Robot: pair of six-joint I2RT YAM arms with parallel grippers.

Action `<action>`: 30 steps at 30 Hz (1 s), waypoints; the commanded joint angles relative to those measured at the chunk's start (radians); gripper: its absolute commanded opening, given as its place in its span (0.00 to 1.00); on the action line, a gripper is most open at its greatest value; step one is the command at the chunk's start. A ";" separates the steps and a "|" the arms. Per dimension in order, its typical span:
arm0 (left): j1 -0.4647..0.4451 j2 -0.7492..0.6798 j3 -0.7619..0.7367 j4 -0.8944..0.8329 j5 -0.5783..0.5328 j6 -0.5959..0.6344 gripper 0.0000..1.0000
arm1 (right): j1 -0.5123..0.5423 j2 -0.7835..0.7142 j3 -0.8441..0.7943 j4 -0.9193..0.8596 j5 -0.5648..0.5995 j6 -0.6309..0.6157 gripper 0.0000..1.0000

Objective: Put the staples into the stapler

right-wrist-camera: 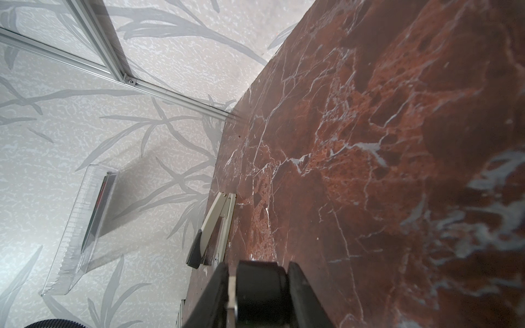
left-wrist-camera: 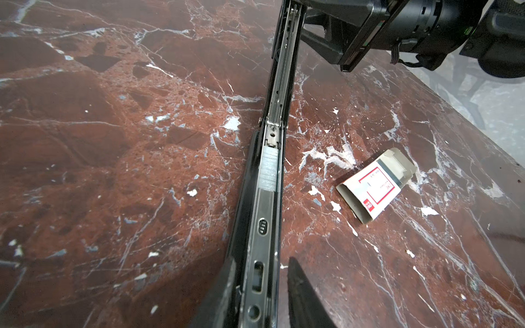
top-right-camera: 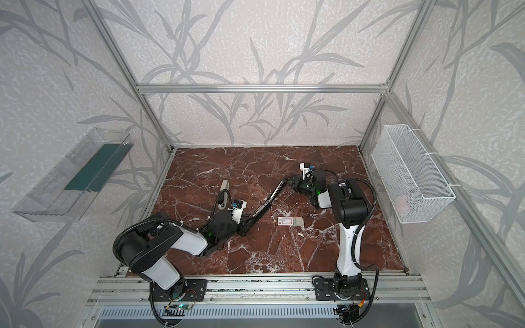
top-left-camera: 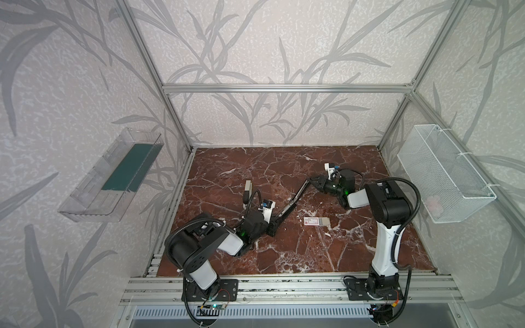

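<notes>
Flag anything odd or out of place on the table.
The staple box lies open at both ends, flaps splayed, near the black stapler, which is swung wide open between left gripper and right gripper. A short strip of staples sits in its channel. A beige stapler lies apart, back left. Nothing looks spilled.

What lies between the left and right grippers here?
The opened black stapler, staples lying in its channel, spans that gap; seen in both top views.

Both arms reached inward, their wrists angled toward each other.
The left gripper [top-left-camera: 272, 228] sat low with its elbow folded, jaws part open around the stapler's end; the right gripper [top-left-camera: 313, 180] was farther back and raised, its jaws pinching.
</notes>
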 commanded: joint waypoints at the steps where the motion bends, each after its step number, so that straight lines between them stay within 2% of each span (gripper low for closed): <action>1: 0.000 0.071 -0.033 0.162 0.022 -0.011 0.34 | -0.006 -0.042 -0.002 0.052 -0.006 0.023 0.24; 4: -0.001 0.112 -0.045 0.225 0.021 -0.020 0.36 | -0.006 -0.047 -0.003 0.043 -0.004 0.017 0.24; 10: -0.001 0.126 -0.089 0.347 -0.005 -0.007 0.32 | -0.006 -0.047 -0.001 0.037 0.001 0.015 0.24; 25: -0.001 0.119 -0.123 0.404 -0.015 0.035 0.30 | -0.006 -0.045 -0.003 0.012 0.000 -0.002 0.24; 27: -0.002 0.113 -0.113 0.375 0.000 0.046 0.20 | -0.006 -0.044 -0.003 0.012 0.000 -0.002 0.24; 30: -0.002 0.110 -0.105 0.351 0.006 0.055 0.11 | -0.006 -0.050 0.000 0.008 0.002 -0.004 0.24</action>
